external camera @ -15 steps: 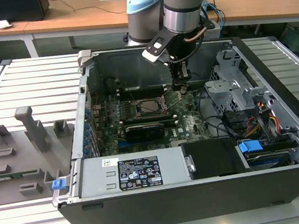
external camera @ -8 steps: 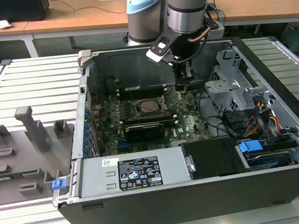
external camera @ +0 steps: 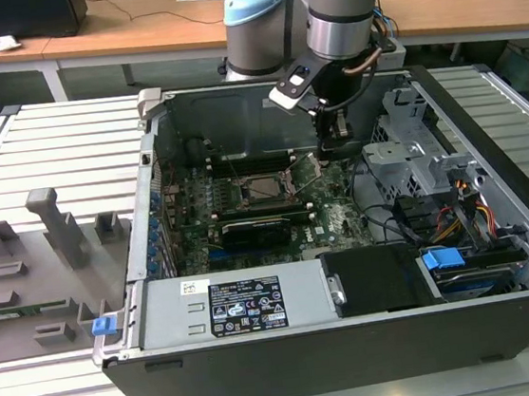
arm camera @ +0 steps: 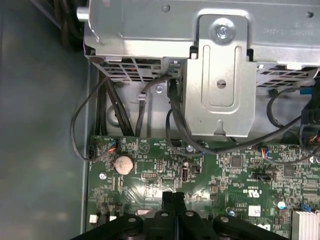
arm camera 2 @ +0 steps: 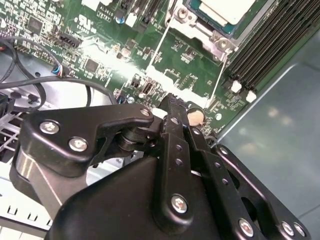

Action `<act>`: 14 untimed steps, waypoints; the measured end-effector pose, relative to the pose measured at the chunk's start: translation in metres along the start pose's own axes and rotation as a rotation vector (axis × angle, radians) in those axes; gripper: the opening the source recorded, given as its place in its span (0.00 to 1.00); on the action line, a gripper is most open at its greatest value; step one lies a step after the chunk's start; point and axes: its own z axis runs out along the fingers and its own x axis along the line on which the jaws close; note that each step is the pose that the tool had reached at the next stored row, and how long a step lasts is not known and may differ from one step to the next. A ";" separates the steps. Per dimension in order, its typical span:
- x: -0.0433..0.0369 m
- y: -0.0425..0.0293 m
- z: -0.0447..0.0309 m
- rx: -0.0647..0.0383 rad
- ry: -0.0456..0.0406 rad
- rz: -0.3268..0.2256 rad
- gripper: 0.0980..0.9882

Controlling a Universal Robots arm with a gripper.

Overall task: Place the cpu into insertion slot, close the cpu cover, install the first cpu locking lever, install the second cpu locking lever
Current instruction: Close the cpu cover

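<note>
**Chip seated in its socket, hand clenched beside it**

The cpu [arm camera 2: 226,7] lies flat in the insertion slot [external camera: 241,193], dull metal top up, with its green rim showing in the second wrist view. It is square, so no side is the longer one. Its edges run parallel to the long black memory slots [arm camera 2: 265,47]. The cpu cover [arm camera 2: 202,31], a silver frame, borders the chip; whether it is pressed fully down cannot be told. Two thin wire levers [arm camera 2: 156,50] run from the socket's corners out over the green board.

The hand [external camera: 336,150] hangs inside the open computer case [external camera: 360,364], just to the exterior view's right of the socket and low over the board. Its fingers [arm camera: 167,200] are clenched together with nothing between them.

A black label [external camera: 246,305] with white print sits on the grey power supply [external camera: 163,315], and the board carries white lettering too small to read.

Near the hand stand a silver drive cage [arm camera: 220,90], black cables [arm camera: 125,107] and a coin battery [arm camera: 123,162]. Grey fixtures [external camera: 53,227] sit on the slatted worktop [external camera: 58,145].
</note>
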 end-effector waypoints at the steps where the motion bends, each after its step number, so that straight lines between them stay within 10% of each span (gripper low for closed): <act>1: 0.0002 0.0008 0.0002 0.000 -0.0004 0.000 0.01; 14: 0.0024 0.0057 0.0097 0.009 -0.0055 0.000 0.01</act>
